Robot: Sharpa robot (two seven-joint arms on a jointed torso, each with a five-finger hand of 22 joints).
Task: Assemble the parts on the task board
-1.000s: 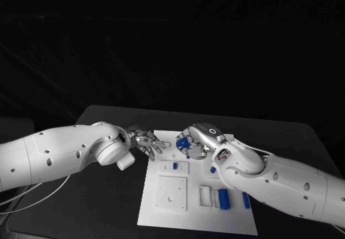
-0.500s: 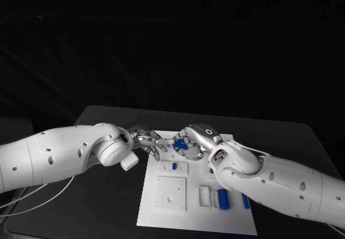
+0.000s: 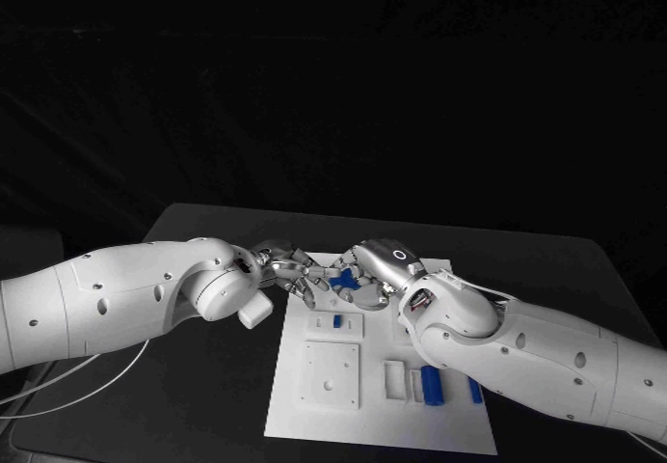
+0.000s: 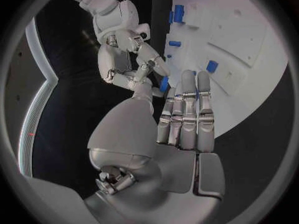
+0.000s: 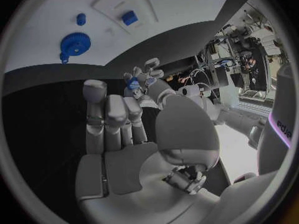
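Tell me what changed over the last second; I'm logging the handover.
The right hand carried its small blue part leftward to the left hand, whose fingers now meet it. The task board and the blue parts on it stayed put.

Desk (image 3: 556, 265): one, black.
Task board (image 3: 383, 424): one, white.
Arms: two, white. Hands: two, silver, left (image 3: 285, 270) and right (image 3: 373, 275).
Blue parts, head view: four. Three on the board (image 3: 338, 319) (image 3: 412, 330) (image 3: 433, 386) (image 3: 474, 391), one up between the hands (image 3: 343, 280).
Right wrist view: one blue gear (image 5: 74, 43) on the board.
Raised white blocks on the board: at least four.
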